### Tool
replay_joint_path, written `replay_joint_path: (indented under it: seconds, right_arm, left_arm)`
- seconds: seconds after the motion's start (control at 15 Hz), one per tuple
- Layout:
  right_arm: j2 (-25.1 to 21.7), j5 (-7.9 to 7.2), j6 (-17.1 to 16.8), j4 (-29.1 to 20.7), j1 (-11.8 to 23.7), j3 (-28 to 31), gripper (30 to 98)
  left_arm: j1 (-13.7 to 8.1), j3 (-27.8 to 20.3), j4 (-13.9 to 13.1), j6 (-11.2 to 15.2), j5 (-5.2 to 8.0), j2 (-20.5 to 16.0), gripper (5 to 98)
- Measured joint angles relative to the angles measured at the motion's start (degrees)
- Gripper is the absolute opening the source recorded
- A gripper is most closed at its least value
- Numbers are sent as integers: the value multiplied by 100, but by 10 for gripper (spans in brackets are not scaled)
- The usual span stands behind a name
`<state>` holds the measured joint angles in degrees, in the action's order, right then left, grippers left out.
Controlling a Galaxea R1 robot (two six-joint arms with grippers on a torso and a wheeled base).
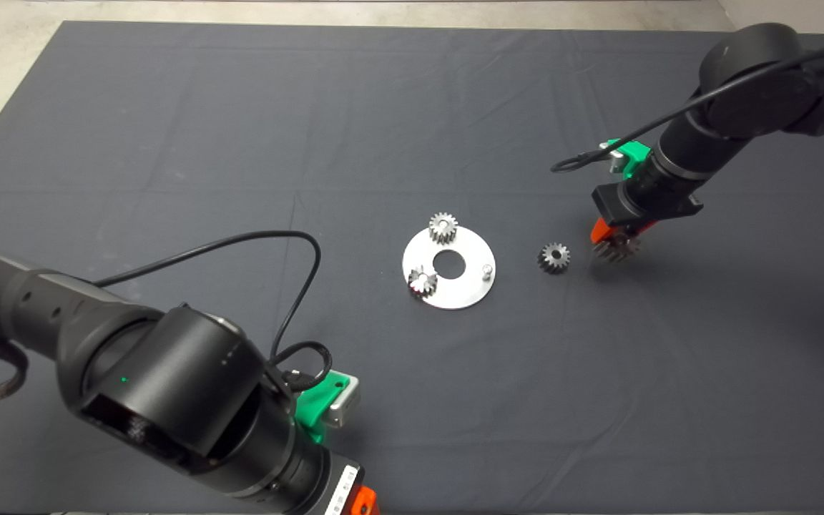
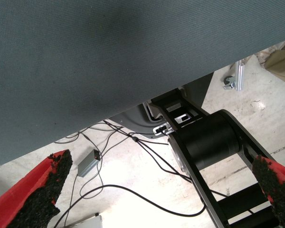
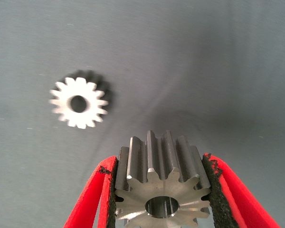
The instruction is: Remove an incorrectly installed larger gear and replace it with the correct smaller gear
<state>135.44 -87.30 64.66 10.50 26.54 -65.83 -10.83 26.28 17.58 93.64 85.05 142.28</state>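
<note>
you won't find any readable text here. the only candidate is a small white label (image 1: 340, 493) on the left arm's wrist at the lower edge of the head view, and its print is too small to make out.

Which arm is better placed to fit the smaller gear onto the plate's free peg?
Right, likely. The right gripper holds the larger gear beside the smaller gear, near the round plate and its bare peg. The left gripper is open, parked off the mat's near edge.
</note>
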Motion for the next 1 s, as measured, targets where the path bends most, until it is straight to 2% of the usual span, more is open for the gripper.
replay_joint_path:
  seconds: [0.27, 1.0]
  right_arm:
    - [-101, -21, -11, 0, 0, 93, 392]
    - [-10, -11, -5, -2, 0, 158, 405]
  left_arm:
    - [0, 0, 1, 0, -2, 12, 977]
    - [0, 0, 1, 0, -2, 11, 977]
